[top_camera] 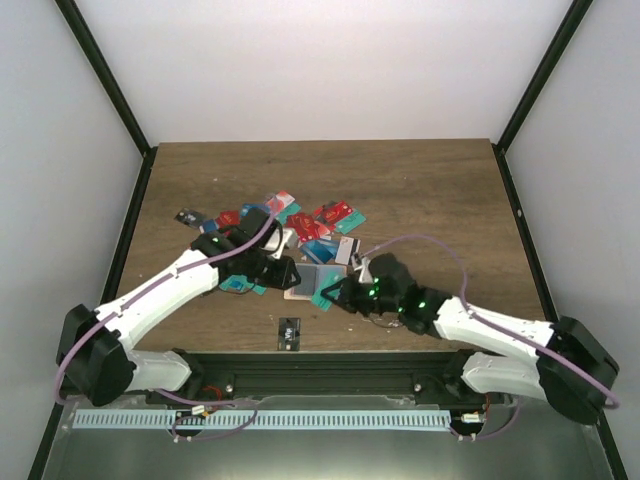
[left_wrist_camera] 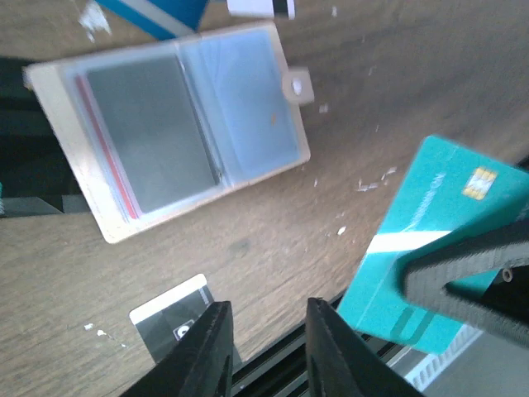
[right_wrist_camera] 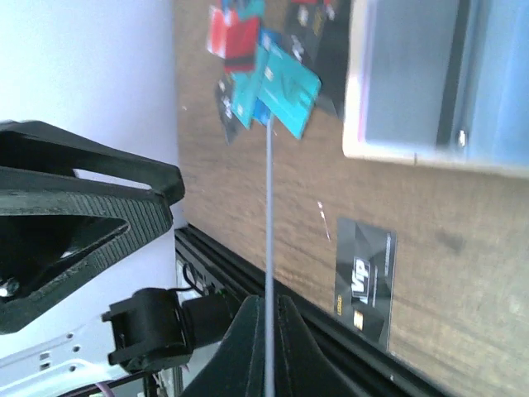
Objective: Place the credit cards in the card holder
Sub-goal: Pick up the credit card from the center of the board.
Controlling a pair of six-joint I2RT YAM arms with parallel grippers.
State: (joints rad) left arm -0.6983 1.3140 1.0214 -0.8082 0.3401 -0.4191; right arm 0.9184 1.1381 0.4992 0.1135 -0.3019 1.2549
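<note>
The tan card holder (top_camera: 303, 282) lies open on the table, clear sleeves up; it also shows in the left wrist view (left_wrist_camera: 178, 124) and the right wrist view (right_wrist_camera: 430, 83). My right gripper (top_camera: 337, 297) is shut on a teal card (top_camera: 325, 297) just right of the holder's near edge. That teal card (left_wrist_camera: 438, 248) hangs above the wood, and is seen edge-on (right_wrist_camera: 269, 215) between my right gripper (right_wrist_camera: 269, 331). My left gripper (top_camera: 278, 270) is open and empty (left_wrist_camera: 264, 347) at the holder's left. More credit cards (top_camera: 315, 225) lie piled behind the holder.
A black card (top_camera: 290, 332) lies alone by the table's near edge, also seen in the left wrist view (left_wrist_camera: 178, 318) and the right wrist view (right_wrist_camera: 364, 281). Another black card (top_camera: 186, 216) lies at the far left. The black frame rail (top_camera: 330, 358) runs along the near edge.
</note>
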